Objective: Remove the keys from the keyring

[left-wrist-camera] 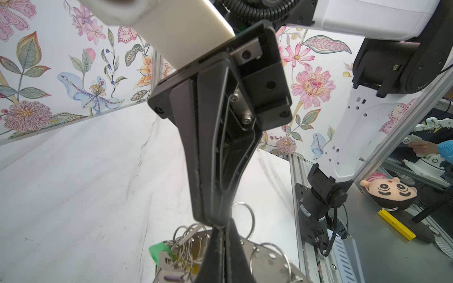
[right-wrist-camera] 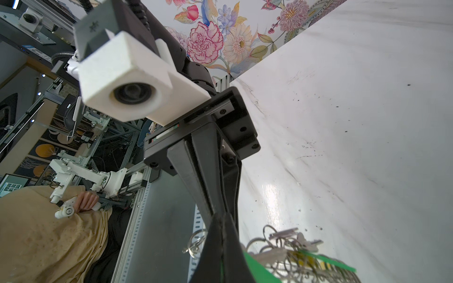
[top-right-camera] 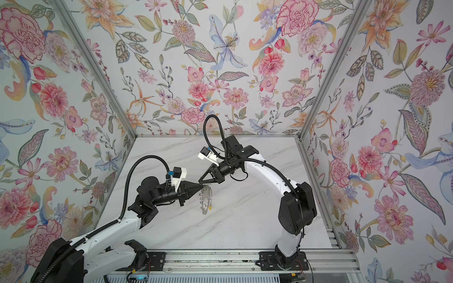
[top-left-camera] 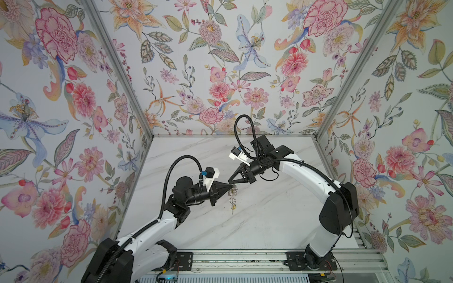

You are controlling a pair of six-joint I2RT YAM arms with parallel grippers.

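A white marbled tabletop (top-left-camera: 269, 215) lay beneath the left claw (top-left-camera: 230, 188), flecked with dark specks (right-wrist-camera: 308, 147). Flowered walls (top-left-camera: 220, 61) rose behind and beside it. Well apart from the claw, past the tabletop's edge, sat a plush face (left-wrist-camera: 388, 193) near a yellow bar (left-wrist-camera: 397, 224).

No writing, brand, number or sign can be read in any view. The green tag (left-wrist-camera: 158, 252) on the keys (left-wrist-camera: 169, 272) bears no legible marking; the screen (right-wrist-camera: 11, 185) outside the cell is too blurred to read.
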